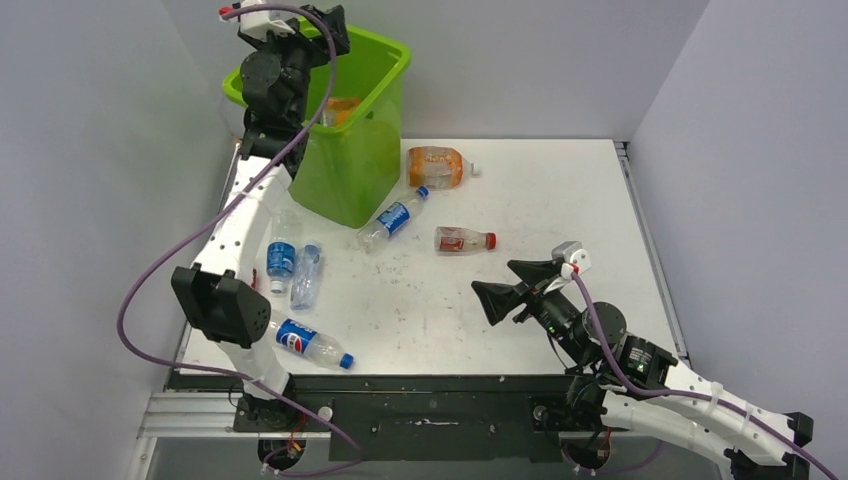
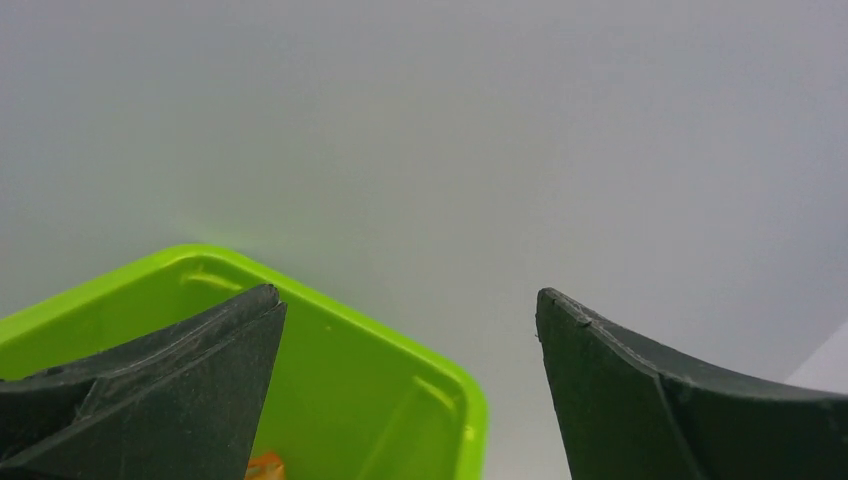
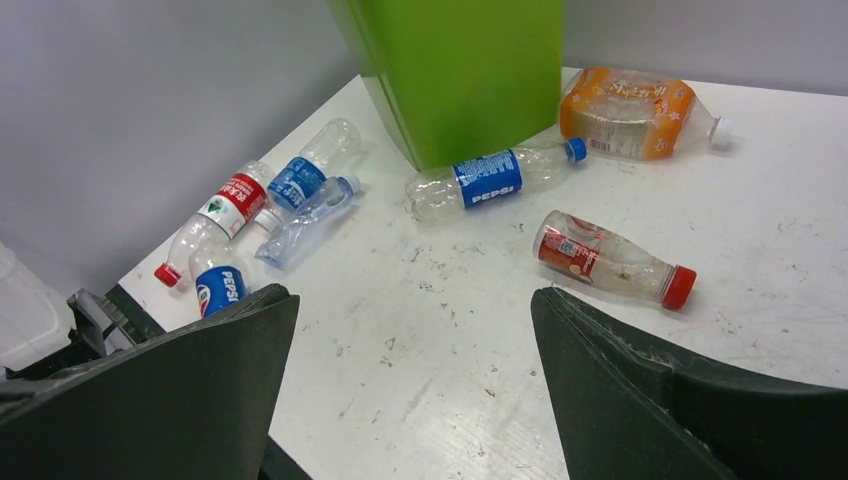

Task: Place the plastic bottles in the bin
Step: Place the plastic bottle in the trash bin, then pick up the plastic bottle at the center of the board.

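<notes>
Your left tool (image 2: pixel 405 300) sits spread over the bin (image 2: pixel 470 400) at 11 o'clock so drops land inside; right tool (image 3: pixel 415 300) spread too.

The left gripper (image 2: pixel 405 293) has its two dark fingers (image 2: pixel 170 385) spread wide, one at lower left of the frame and one at lower right, with nothing between them. Beneath, at lower left, sits the lime-green bin (image 2: pixel 345 400), two rim corners showing. An orange scrap (image 2: pixel 265 466) peeks out inside it at the bottom edge. A plain grey wall (image 2: pixel 450 130) fills the rest.
</notes>
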Robot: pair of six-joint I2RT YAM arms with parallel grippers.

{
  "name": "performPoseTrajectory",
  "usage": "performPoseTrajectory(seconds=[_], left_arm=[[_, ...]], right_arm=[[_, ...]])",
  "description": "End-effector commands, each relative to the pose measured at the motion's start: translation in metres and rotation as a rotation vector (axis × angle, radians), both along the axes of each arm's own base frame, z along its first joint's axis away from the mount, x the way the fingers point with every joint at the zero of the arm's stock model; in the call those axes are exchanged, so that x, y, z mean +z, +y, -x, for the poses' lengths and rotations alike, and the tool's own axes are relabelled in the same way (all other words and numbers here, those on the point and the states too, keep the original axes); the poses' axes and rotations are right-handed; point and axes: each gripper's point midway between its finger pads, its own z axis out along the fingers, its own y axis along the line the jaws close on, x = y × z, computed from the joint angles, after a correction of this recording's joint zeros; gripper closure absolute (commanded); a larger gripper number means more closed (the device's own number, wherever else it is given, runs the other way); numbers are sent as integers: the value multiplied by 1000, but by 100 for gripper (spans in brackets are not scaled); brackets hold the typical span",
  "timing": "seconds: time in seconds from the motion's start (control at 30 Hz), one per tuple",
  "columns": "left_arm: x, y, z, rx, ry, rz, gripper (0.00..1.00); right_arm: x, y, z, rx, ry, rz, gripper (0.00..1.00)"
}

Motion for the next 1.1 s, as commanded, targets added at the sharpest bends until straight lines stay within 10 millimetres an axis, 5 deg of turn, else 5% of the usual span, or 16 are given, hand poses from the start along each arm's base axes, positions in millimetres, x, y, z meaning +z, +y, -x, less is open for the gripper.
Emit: performPoseTrajectory(seconds=[0.0, 0.13, 0.2, 0.33, 0.5, 0.6, 0.83, 1.07], left_arm=[[127, -12, 138, -9, -339, 10, 4], [100, -30, 201, -84, -287, -6, 4], [67, -37, 222, -126, -207, -31, 4], [-29, -35, 249, -171, 56, -67, 4], [-163, 0, 281, -115, 387, -202, 4], [-210, 26, 301, -57, 460, -209, 4], [-246, 70, 338, 25, 371, -14, 4], [-245, 102, 363, 70, 230, 139, 4]], right_arm=[[6, 2, -3, -16, -4, -41, 10], [-13, 9, -12, -62, 66, -75, 10], [-22, 14, -16, -78, 91, -87, 10], [-48, 35, -21, -55, 155, -4, 10], [-94, 95, -10, 156, 260, 140, 10], [-117, 135, 1, 292, 313, 182, 10], [-157, 222, 36, 514, 302, 373, 10], [-200, 268, 53, 645, 244, 511, 10]])
